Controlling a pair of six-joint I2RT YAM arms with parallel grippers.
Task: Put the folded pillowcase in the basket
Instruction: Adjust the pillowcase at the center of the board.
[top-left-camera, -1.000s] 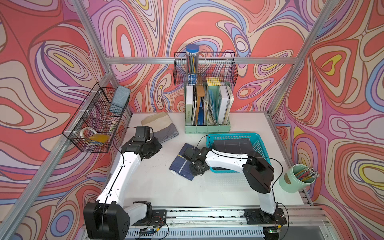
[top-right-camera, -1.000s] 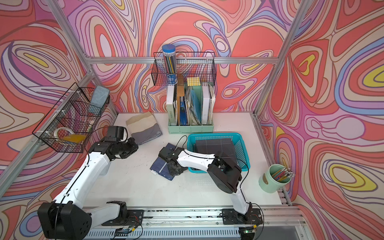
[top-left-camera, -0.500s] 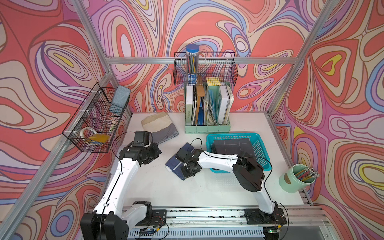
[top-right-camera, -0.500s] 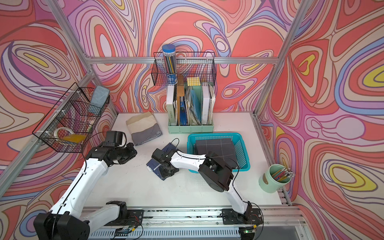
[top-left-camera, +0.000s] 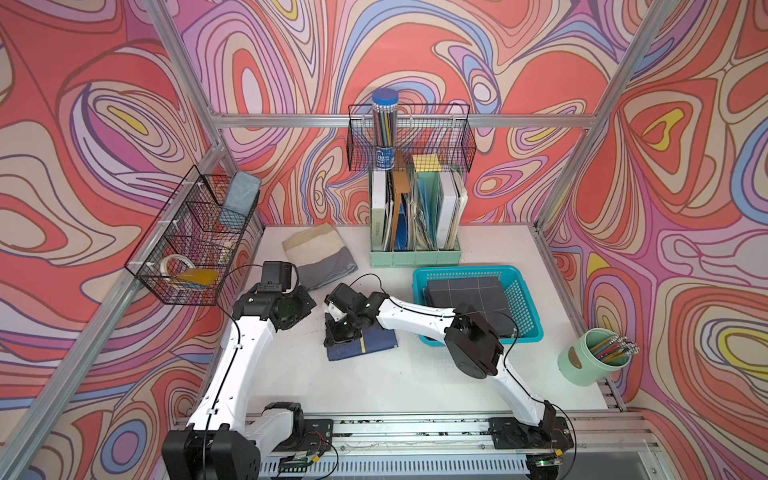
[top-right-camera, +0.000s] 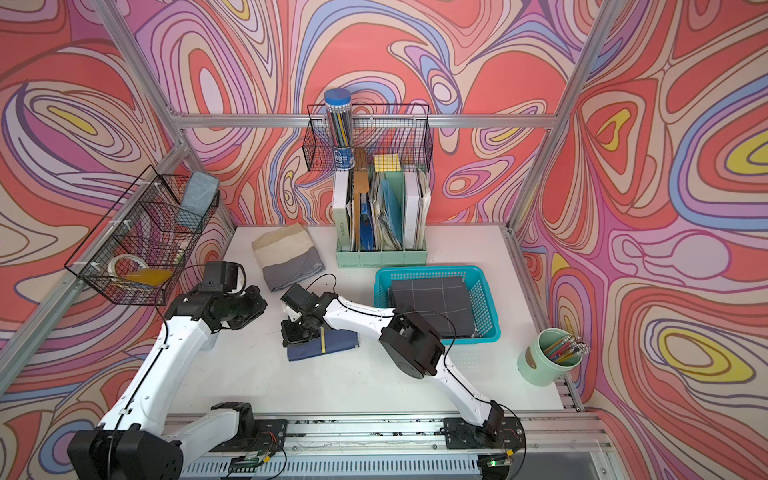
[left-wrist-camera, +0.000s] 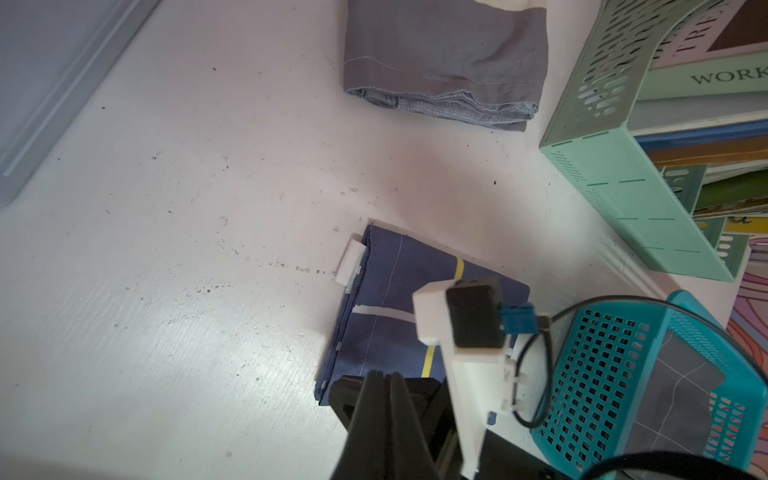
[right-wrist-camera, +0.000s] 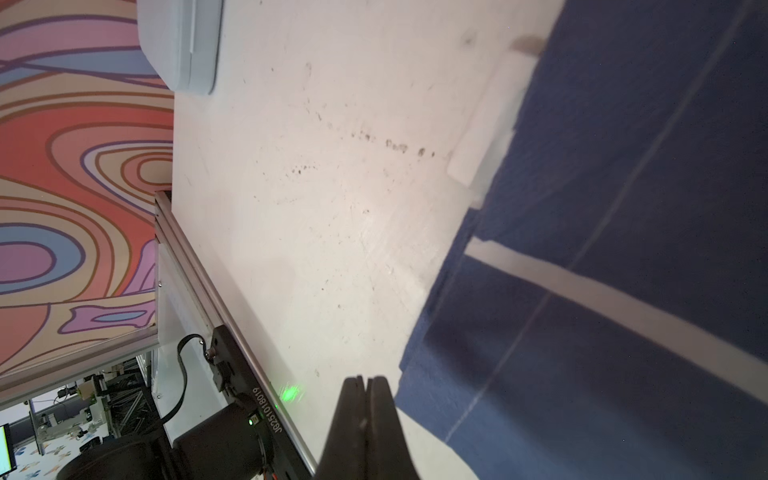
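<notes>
top views both show the white table (top-left-camera: 374, 386), the turquoise basket (top-left-camera: 465, 270) at its right and the folded navy pillowcase (top-left-camera: 374, 343) lying just left of it. right hand (right-wrist-camera: 365, 384) is closed empty at the cloth's edge; left hand (left-wrist-camera: 384, 380) closed, empty too.

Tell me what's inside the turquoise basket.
A dark grey folded cloth with grid lines lies in the basket. The right arm hides its near corner; anything beneath is unseen.
</notes>
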